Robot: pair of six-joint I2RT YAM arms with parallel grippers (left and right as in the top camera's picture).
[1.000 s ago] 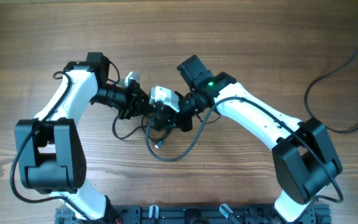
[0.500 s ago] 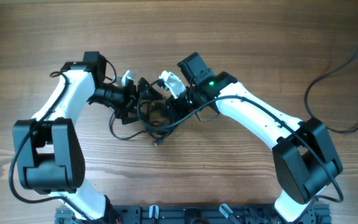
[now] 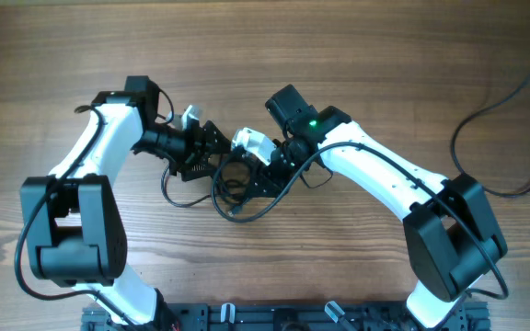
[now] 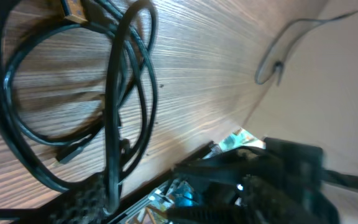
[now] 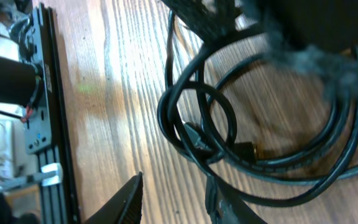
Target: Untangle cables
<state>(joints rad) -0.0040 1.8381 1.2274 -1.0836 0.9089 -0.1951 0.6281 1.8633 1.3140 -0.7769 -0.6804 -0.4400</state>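
cables (image 4: 112, 93) likely light and limp: take one outer loop. right claw (image 5: 173, 194) stands spread. left claw (image 3: 208, 152): cannot tell.

Quick count: two grippers, the left gripper (image 3: 208, 147) and right gripper (image 3: 258, 171). One knot of cables (image 3: 232, 187) between them, strands too tangled to count. One loose cord (image 3: 497, 108) out past the right gripper.

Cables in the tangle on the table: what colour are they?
Black. The cables show best in the right wrist view.
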